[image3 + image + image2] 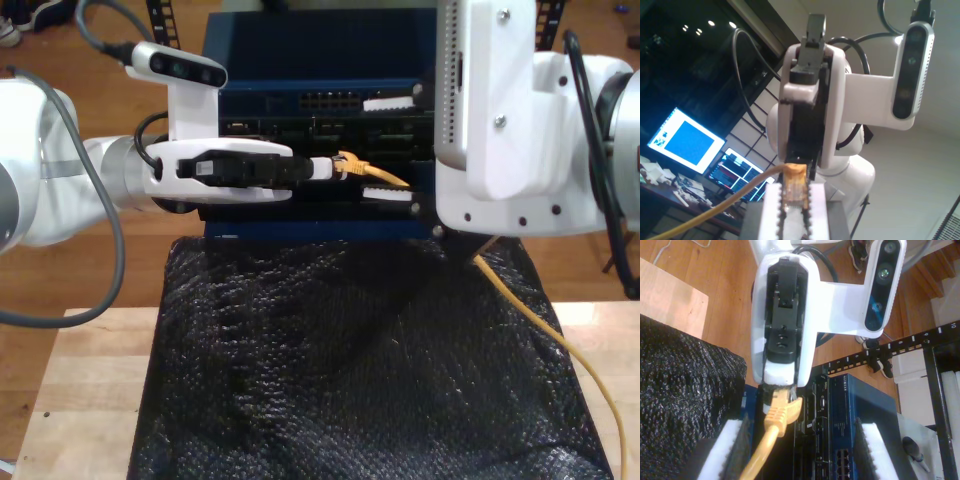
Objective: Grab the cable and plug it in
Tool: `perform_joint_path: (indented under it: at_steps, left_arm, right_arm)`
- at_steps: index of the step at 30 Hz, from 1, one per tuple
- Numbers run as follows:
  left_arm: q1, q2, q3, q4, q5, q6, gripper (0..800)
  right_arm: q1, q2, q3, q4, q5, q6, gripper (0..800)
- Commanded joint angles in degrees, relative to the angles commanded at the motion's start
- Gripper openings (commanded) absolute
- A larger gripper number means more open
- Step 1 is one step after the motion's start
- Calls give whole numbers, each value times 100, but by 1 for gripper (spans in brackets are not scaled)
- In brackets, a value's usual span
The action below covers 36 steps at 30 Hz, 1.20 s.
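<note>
My first pincer [795, 200] clamped on cable [795, 175] plug; second wrist view adds blue switch [860, 405], my second pincer [800, 450] apart; exterior view: cable crosses black mat [330, 370]

Cable [560, 340] partly hidden behind the big white arm [500, 110]

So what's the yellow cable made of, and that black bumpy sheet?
The cable looks like smooth rubbery plastic, since it bends freely. Its plug seems to be clear hard plastic. The black sheet looks like shiny, bubbly plastic wrap, probably.
</note>
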<state>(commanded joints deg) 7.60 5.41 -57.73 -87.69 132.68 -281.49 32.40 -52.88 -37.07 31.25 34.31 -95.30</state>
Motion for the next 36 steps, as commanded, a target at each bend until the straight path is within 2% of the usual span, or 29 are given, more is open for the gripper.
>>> perform_joint_path:
  at_steps: [19, 29, 36]
  left_arm:
    - [0, 9, 0, 9, 105, -158, 11]
    - [0, 9, 18, 0, 123, -158, 14]
    - [-9, 9, 18, 9, 123, -158, 14]
  right_arm:
    - [193, 26, 18, 0, 0, 9, 476]
    - [193, 26, 62, 0, 0, 9, 365]
    - [193, 35, 62, 9, 0, 9, 337]
